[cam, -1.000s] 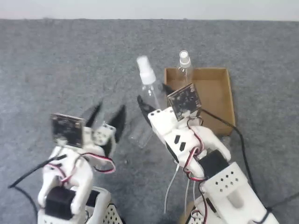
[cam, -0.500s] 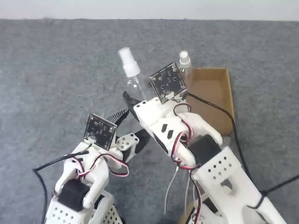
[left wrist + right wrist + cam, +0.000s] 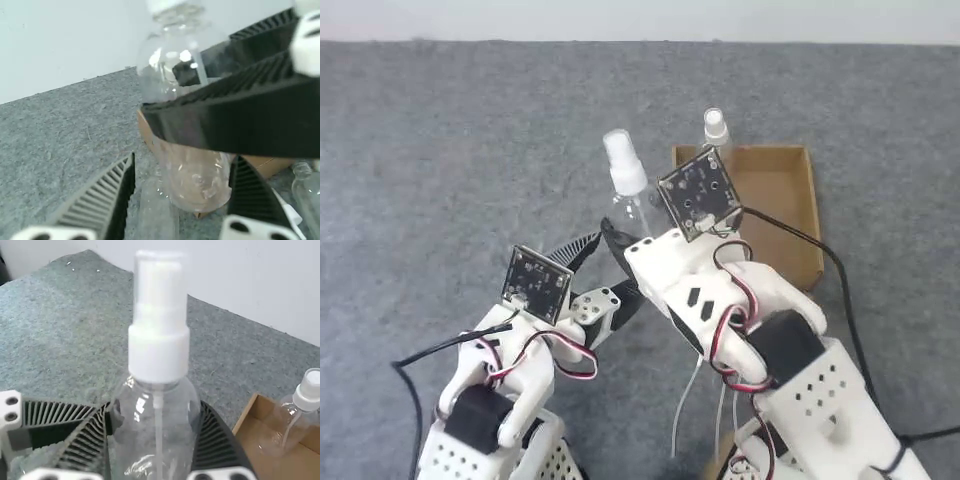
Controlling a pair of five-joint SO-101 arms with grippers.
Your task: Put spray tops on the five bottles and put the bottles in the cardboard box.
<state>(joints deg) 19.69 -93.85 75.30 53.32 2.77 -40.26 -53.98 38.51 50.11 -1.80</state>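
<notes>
My right gripper [image 3: 632, 222] is shut on a clear bottle [image 3: 628, 200] fitted with a white spray top [image 3: 623, 160], and holds it upright above the grey mat just left of the cardboard box [image 3: 785, 205]. In the right wrist view the bottle [image 3: 156, 410] stands between the right gripper [image 3: 155, 442] fingers. My left gripper [image 3: 605, 272] is open, its fingers [image 3: 107, 192] on either side of the bottle's lower part [image 3: 192, 175]. A second bottle with a spray top [image 3: 717, 135] stands in the box's far left corner [image 3: 295, 420].
The grey felt mat [image 3: 450, 150] covers the table, with free room to the left and at the back. Another clear bottle [image 3: 307, 187] lies on the mat below the grippers. Thin white tubes [image 3: 685, 410] lie on the mat between the arms.
The left arm swung right and brought its open fingers up to the bottle. The right arm carried the bottle to the left, then back a little toward the box.
</notes>
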